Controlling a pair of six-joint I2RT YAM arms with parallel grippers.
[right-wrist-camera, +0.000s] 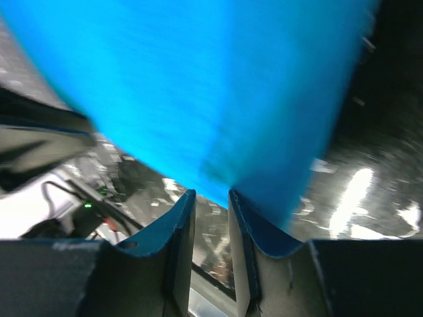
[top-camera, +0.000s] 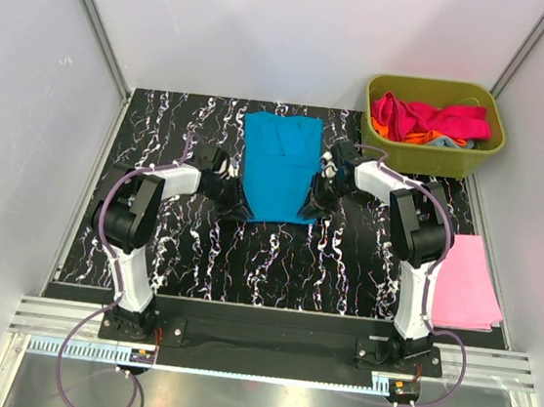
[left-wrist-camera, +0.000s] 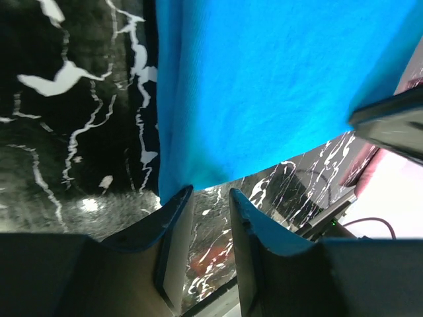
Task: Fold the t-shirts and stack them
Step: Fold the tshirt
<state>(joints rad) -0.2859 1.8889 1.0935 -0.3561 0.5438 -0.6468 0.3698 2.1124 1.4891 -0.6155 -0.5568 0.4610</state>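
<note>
Matt cloth — cyan t-shirt [top-camera: 278, 165]; glossy marbled table [top-camera: 246, 260].

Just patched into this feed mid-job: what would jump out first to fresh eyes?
The bright cyan-blue cloth t-shirt lies partly folded at the middle of the black white-veined table, with the left claw and right claw at its two near corners. Next comes the olive-green plastic tub at the far right corner, heaped with magenta and orange shirts. A folded light pink shirt sits at the table's right edge.
</note>
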